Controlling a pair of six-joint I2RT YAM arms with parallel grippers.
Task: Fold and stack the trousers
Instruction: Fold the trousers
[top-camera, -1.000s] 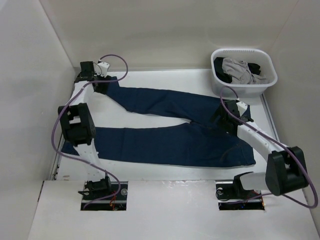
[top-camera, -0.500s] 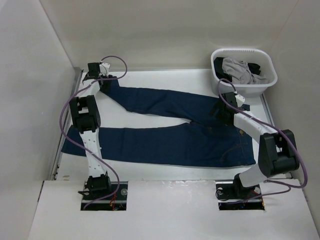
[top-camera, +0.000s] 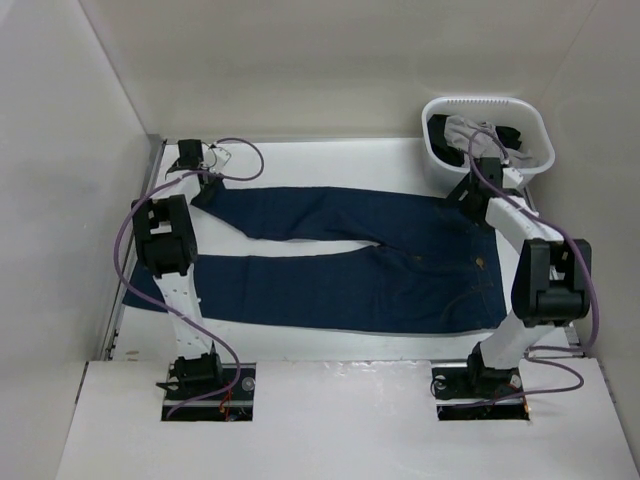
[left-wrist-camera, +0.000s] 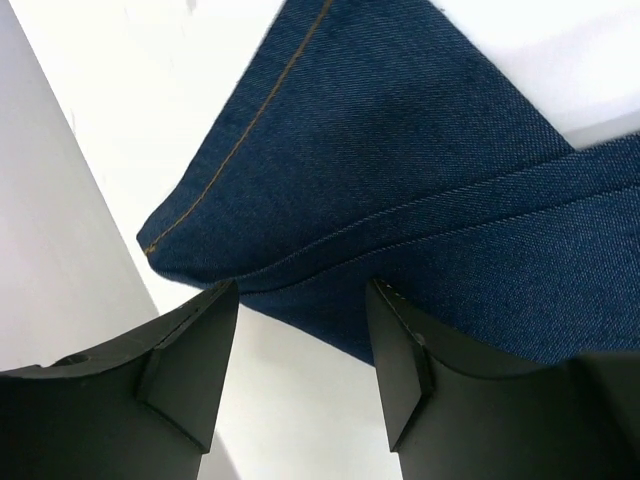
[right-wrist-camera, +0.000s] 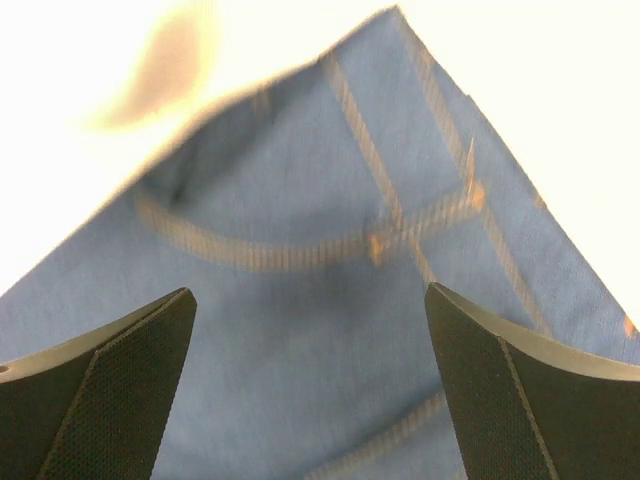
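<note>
The dark-blue denim trousers (top-camera: 340, 270) lie flat by the white plastic basket (top-camera: 485, 101), with left fingers (left-wrist-camera: 190, 360) and right fingers (right-wrist-camera: 120, 380) apart over two corners, likely ready to fold.

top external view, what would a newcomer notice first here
The dark blue trousers spread flat across the white table, legs pointing left, waist right. The open left gripper hangs over the far leg's cuff and the open right gripper over the far waist corner. A white basket holding grey and black clothes sits in the far right corner.
</note>
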